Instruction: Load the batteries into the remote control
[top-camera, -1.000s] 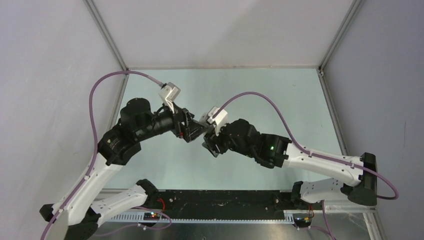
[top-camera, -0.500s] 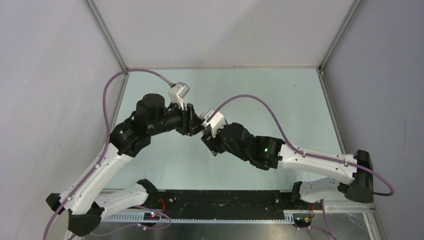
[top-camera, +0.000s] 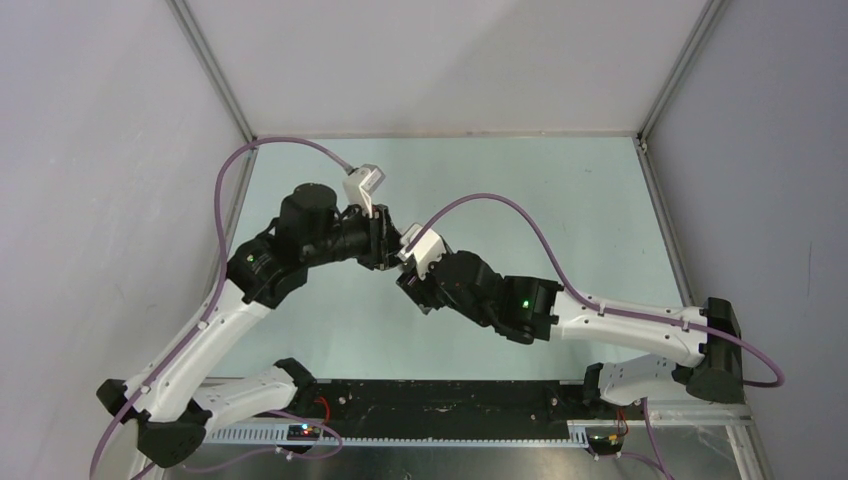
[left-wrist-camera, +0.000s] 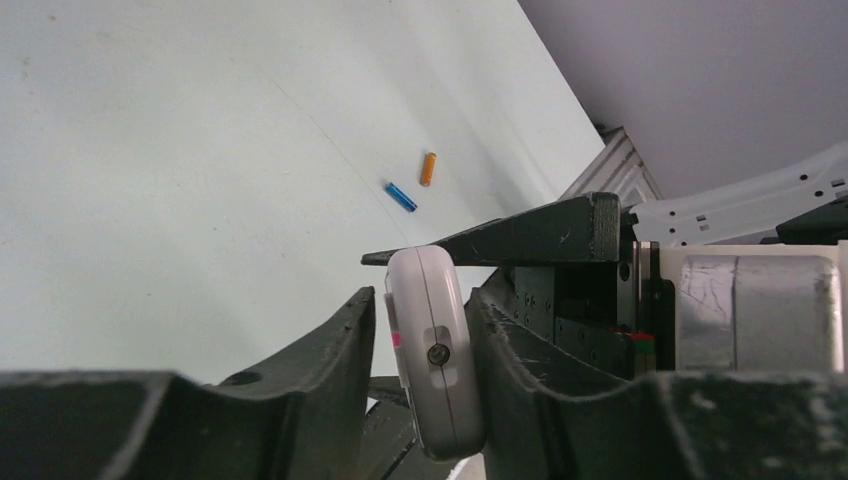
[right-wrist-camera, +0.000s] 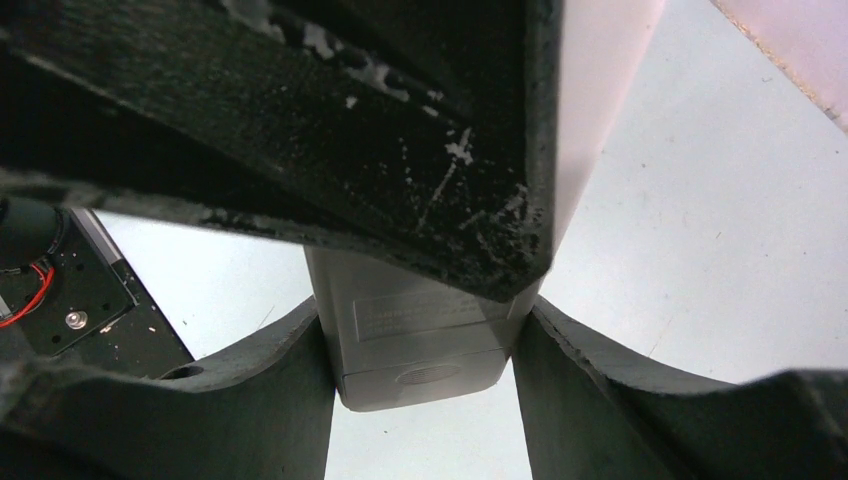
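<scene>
- Left gripper (left-wrist-camera: 425, 330) is closing on the white remote control (left-wrist-camera: 440, 400), which sits edge-on between its two fingers.
- Right gripper (right-wrist-camera: 420, 350) squeezes the same remote from both sides.
- Beyond the left fingers, the blue battery (left-wrist-camera: 401, 197) and the orange battery (left-wrist-camera: 428, 168) lie close together on the table (left-wrist-camera: 150, 150), well apart from both grippers.

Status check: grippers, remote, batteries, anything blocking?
Grippers: left gripper closing on remote control, right gripper shut on it. Batteries: blue battery and orange battery loose on table, apart, not loaded. Nothing blocking in view.
</scene>
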